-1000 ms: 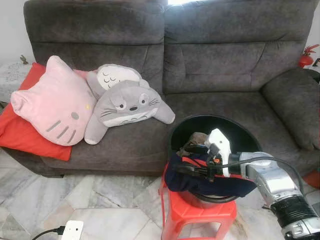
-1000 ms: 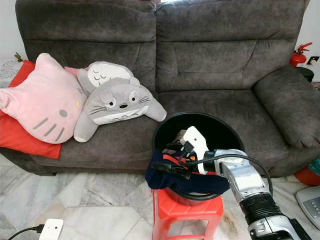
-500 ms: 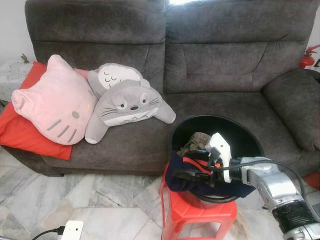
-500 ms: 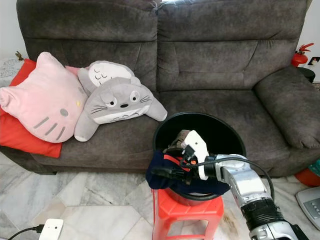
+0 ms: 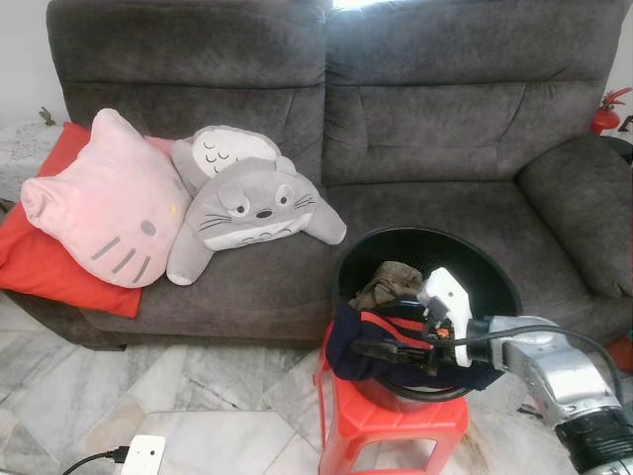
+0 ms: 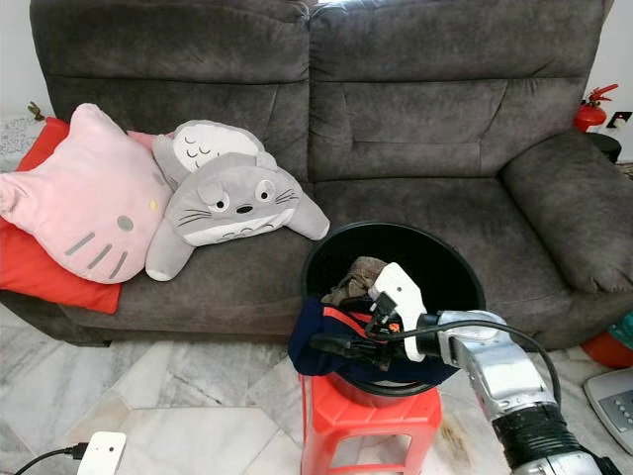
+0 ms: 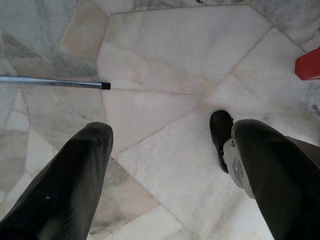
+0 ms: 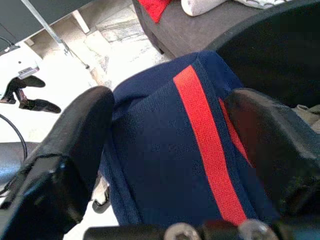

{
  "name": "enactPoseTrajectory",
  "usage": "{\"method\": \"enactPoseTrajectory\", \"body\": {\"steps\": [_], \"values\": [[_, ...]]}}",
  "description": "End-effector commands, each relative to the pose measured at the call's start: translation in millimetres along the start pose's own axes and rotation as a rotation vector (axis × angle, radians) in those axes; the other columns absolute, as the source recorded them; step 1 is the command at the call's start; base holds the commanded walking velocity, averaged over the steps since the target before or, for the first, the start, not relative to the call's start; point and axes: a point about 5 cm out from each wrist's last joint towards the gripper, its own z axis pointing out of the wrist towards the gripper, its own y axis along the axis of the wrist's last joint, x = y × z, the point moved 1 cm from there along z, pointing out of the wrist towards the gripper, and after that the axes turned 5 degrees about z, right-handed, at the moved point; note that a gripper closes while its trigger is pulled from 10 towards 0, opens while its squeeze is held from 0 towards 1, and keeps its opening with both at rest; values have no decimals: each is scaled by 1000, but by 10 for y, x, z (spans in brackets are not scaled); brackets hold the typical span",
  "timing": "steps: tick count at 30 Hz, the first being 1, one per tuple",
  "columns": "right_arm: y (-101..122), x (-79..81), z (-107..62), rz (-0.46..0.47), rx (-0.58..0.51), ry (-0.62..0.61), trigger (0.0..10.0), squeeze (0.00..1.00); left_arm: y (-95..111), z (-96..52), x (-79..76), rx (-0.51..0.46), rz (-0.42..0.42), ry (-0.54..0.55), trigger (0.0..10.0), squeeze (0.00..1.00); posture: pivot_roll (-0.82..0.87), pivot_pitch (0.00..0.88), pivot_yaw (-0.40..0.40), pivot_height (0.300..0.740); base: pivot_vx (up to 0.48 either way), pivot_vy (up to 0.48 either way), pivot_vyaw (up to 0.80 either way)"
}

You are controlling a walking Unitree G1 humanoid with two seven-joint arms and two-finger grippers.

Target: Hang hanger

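Note:
A navy garment with a red stripe (image 5: pixel 348 348) hangs over the near rim of a black bucket (image 5: pixel 477 259) that stands on a red plastic stool (image 5: pixel 388 424). A brown cloth (image 5: pixel 388 281) lies inside the bucket. My right gripper (image 5: pixel 382 332) reaches in from the right at the bucket's near rim. It is open, with its fingers (image 8: pixel 75 140) on either side of the navy garment (image 8: pixel 165 170), which bulges between them. My left gripper (image 7: pixel 172 132) hangs open above the marble floor (image 7: pixel 165 60). I see no hanger.
A dark grey sofa (image 5: pixel 425 119) stands behind the bucket, with a pink cat cushion (image 5: pixel 109 203), grey plush toys (image 5: pixel 247 203) and a red cushion (image 5: pixel 40 262) on its left seat. The white camera mount on my left gripper is above the floor. A metal rod (image 7: pixel 50 82) lies under the left arm.
My right gripper has sunk a little and drawn back slightly toward me over the bucket's near rim, staying astride the navy garment. More of the brown cloth shows.

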Motion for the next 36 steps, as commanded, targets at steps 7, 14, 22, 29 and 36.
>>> {"method": "enactPoseTrajectory", "body": {"steps": [7, 14, 22, 29, 36], "values": [[24, 4, -62, -13, -10, -20, 0, 0, -22, -2, 6, 13, 10, -2, 10000, 0, -201, 42, 35, 740, 0, 0, 0], [16, 10, -58, -8, -8, -18, 0, 0, -21, -1, 1, 15, 10, -5, 10000, 0, -198, 43, 31, 740, 0, 0, 0], [12, 38, -53, 1, -9, -5, 0, 0, -24, -2, -3, 16, 10, -6, 10000, 0, -201, 43, 29, 740, 0, 0, 0], [-2, 64, -51, 4, -10, 0, 0, 0, -27, -2, -7, 16, 10, -7, 10000, 0, -202, 44, 26, 740, 0, 0, 0], [-4, 90, -51, 12, -27, -3, 0, 0, -26, -2, -7, 16, 10, -4, 10000, 0, -201, 46, 26, 740, 0, 0, 0]]}}
